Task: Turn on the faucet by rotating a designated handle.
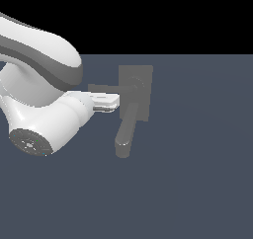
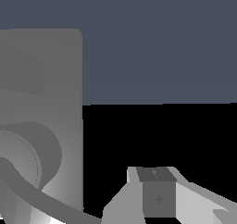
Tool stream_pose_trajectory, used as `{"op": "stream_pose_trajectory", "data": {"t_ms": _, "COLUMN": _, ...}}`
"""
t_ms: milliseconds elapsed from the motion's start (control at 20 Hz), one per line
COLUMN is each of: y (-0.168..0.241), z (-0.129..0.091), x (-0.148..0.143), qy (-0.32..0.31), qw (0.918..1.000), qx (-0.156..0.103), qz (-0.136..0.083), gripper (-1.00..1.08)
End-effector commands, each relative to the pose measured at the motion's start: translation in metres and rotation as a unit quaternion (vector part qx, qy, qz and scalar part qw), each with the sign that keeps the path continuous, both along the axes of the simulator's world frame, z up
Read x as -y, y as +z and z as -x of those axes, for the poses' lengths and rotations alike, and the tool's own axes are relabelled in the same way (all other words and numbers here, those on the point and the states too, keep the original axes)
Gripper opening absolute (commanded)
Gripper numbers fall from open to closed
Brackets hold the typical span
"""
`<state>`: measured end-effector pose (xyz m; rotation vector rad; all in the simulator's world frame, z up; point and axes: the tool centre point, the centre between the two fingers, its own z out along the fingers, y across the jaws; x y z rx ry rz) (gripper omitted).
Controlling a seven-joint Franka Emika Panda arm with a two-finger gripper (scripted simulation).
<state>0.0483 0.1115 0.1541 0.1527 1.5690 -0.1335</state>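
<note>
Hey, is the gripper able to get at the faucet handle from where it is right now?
Probably yes. The gripper sits right beside the handle, on the exterior view's left of the faucet, and nothing lies between them. Contact can't be told.

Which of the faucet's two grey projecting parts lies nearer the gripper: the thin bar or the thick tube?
The thin bar handle: it runs from the block toward the gripper, just above its fingers. The thick spout curves down and away.

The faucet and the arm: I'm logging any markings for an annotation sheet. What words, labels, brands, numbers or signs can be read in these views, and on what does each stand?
None: no readable text in either view.
The faucet, its handle and the gripper are unmarked.
</note>
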Motion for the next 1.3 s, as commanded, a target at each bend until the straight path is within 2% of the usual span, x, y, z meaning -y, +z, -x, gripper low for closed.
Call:
{"op": "stream_pose_trajectory", "data": {"t_ms": 0, "y": 0.013, "z": -0.001, "x": -0.002, "qy": 0.001, "qw": 1.0000, "qx": 0.002, "qz": -0.001, "gripper": -1.00}}
{"op": "stream_pose_trajectory", "data": {"t_ms": 200, "y": 0.030, "z": -0.001, "x": -0.004, "qy": 0.001, "qw": 1.0000, "qx": 0.002, "qz": -0.001, "gripper": -1.00}}
{"op": "stream_pose_trajectory", "data": {"t_ms": 300, "y": 0.019, "z": 0.000, "x": -0.002, "qy": -0.001, "qw": 1.0000, "qx": -0.003, "qz": 0.000, "gripper": -1.00}}
{"op": "stream_pose_trajectory", "data": {"t_ms": 1250, "y": 0.087, "z": 0.003, "x": 0.019, "qy": 0.001, "qw": 1.0000, "qx": 0.002, "qz": -0.001, "gripper": -1.00}}
